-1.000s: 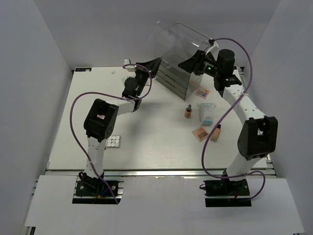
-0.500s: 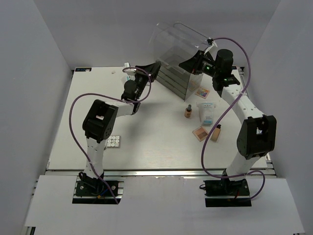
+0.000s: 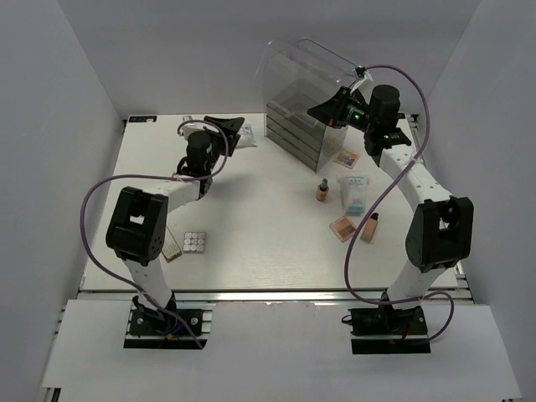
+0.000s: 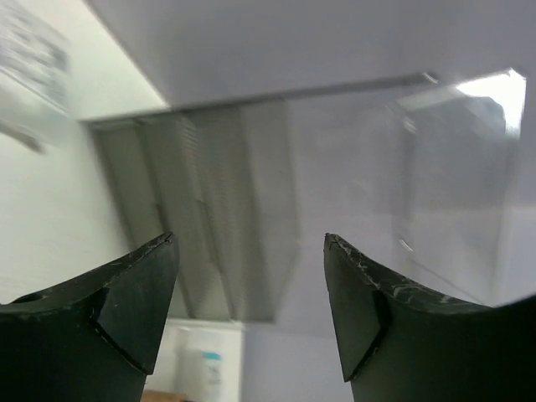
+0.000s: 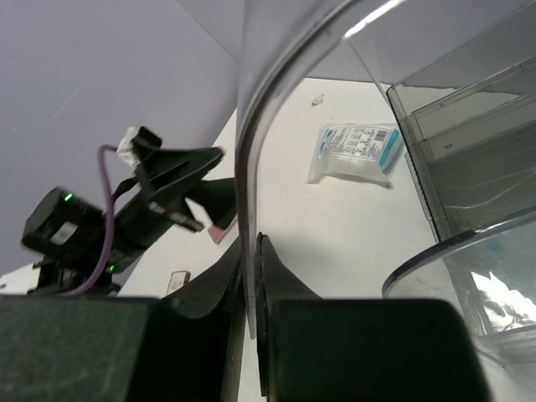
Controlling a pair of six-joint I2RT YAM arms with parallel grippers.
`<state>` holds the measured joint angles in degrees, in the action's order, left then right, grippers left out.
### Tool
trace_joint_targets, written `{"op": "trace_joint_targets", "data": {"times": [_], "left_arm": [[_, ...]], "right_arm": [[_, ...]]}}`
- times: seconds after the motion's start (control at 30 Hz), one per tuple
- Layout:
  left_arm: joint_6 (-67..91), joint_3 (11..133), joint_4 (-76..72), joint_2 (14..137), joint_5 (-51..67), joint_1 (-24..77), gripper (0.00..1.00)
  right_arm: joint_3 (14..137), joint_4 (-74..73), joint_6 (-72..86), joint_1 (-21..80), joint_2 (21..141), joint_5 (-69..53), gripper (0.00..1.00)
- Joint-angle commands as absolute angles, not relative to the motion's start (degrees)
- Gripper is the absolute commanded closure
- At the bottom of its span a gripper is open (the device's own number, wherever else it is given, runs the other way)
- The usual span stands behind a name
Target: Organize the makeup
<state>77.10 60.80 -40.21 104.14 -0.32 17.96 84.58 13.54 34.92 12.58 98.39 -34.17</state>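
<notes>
The makeup is being judged light: the upright foundation bottle (image 3: 322, 191), stiff, slick and tippy, is best taken round its body, a flat palette (image 3: 342, 228) by opposite edges, and a soft packet (image 3: 355, 194) by its middle, all lying on the worktop (image 3: 268, 243) beside the drawer box (image 3: 293, 138). The left pincer (image 4: 249, 301) is being held wide and empty, while the right pincer (image 5: 249, 251) is being pressed narrow onto the clear lid (image 5: 244, 151). In the right wrist view and from above a second packet (image 5: 356, 151) is being shown flat beyond the box, and only from above the white grid palette (image 3: 194, 242).

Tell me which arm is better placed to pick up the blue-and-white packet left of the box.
Left. The left pincer is open, empty and near the packet; the right pincer is shut on the clear lid, holding it raised.
</notes>
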Motion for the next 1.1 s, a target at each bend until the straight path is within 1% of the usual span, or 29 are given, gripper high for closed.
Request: {"op": "trace_joint_targets", "data": {"times": [0.0, 0.07, 0.1, 0.13, 0.17, 0.2, 0.23, 0.27, 0.33, 0.37, 0.4, 0.53, 0.67, 0.7, 0.73, 0.8, 0.83, 0.87, 0.93, 0.97, 1.03, 1.07], "left_arm": [[71.1, 67.8, -19.8, 106.1, -1.8, 15.3, 0.20], [68.7, 71.9, -12.8, 109.6, -2.6, 13.7, 0.18], [67.9, 77.3, -9.8, 111.1, -3.0, 13.3, 0.14], [67.0, 80.5, -6.2, 112.7, -3.4, 12.5, 0.13], [64.9, 84.0, 2.0, 116.5, -3.9, 12.2, 0.13], [63.6, 91.9, 6.3, 118.7, -4.3, 12.0, 0.08], [62.3, 96.1, 10.4, 121.0, -5.0, 11.7, 0.07], [60.0, 100.2, 17.7, 125.5, -5.3, 11.6, 0.07], [58.8, 110.4, 23.5, 129.4, -5.4, 11.4, 0.07], [59.4, 112.7, 27.2, 131.1, -4.6, 11.3, 0.08], [60.3, 114.9, 28.2, 133.4, -3.9, 11.2, 0.09], [65.3, 112.7, 24.1, 134.8, -1.3, 11.2, 0.13], [69.7, 113.8, 22.2, 137.2, -0.7, 11.2, 0.18], [70.2, 114.3, 21.8, 138.2, -0.8, 11.2, 0.20], [71.1, 114.7, 21.1, 138.7, -0.8, 11.2, 0.27], [72.0, 115.6, 20.2, 139.4, -0.9, 11.2, 0.32], [72.6, 115.7, 18.9, 139.8, -0.9, 11.2, 0.36], [72.9, 115.7, 18.5, 139.9, -1.1, 11.2, 0.45], [73.4, 115.5, 17.5, 140.2, -1.5, 11.2, 0.52], [73.4, 115.4, 17.4, 140.3, -1.7, 11.2, 0.61], [73.5, 114.6, 16.0, 140.1, -1.7, 11.2, 0.69], [73.6, 113.1, 15.2, 139.3, -1.5, 11.2, 0.79]], "right_arm": [[85.3, 18.5, 36.6, 12.8, 96.0, -36.7, 0.91], [85.2, 18.7, 37.3, 12.7, 95.8, -36.9, 0.93], [85.2, 19.1, 38.0, 12.7, 95.8, -36.9, 0.93], [85.1, 19.2, 38.4, 12.8, 95.8, -37.0, 0.93], [85.0, 19.3, 38.7, 12.7, 95.7, -36.9, 0.93], [85.0, 19.4, 38.9, 12.7, 95.7, -36.8, 0.93], [85.2, 19.4, 39.1, 12.8, 95.7, -36.8, 0.94], [85.1, 19.4, 39.2, 12.8, 95.7, -36.8, 0.94], [85.3, 19.2, 39.4, 12.7, 95.8, -36.7, 0.94], [85.3, 19.2, 39.4, 12.7, 95.8, -36.7, 0.94], [85.4, 19.2, 39.5, 12.7, 96.0, -36.7, 0.94], [85.9, 19.2, 40.0, 12.7, 96.4, -36.7, 0.94], [86.1, 19.1, 40.1, 12.8, 96.5, -36.8, 0.94], [86.0, 19.1, 40.1, 12.7, 96.4, -36.9, 0.94], [85.9, 19.1, 40.1, 12.8, 96.3, -36.9, 0.94], [85.2, 19.2, 40.1, 12.8, 95.9, -36.9, 0.94], [84.9, 19.2, 40.1, 12.7, 95.6, -36.9, 0.94], [84.6, 19.2, 39.9, 12.7, 95.5, -36.9, 0.94], [84.0, 19.2, 39.7, 12.8, 95.0, -37.0, 0.94], [83.8, 19.2, 39.7, 12.8, 94.9, -36.9, 0.94], [83.3, 19.2, 39.3, 12.8, 94.5, -37.0, 0.94], [83.2, 19.2, 39.3, 12.8, 94.2, -36.9, 0.94]]}}
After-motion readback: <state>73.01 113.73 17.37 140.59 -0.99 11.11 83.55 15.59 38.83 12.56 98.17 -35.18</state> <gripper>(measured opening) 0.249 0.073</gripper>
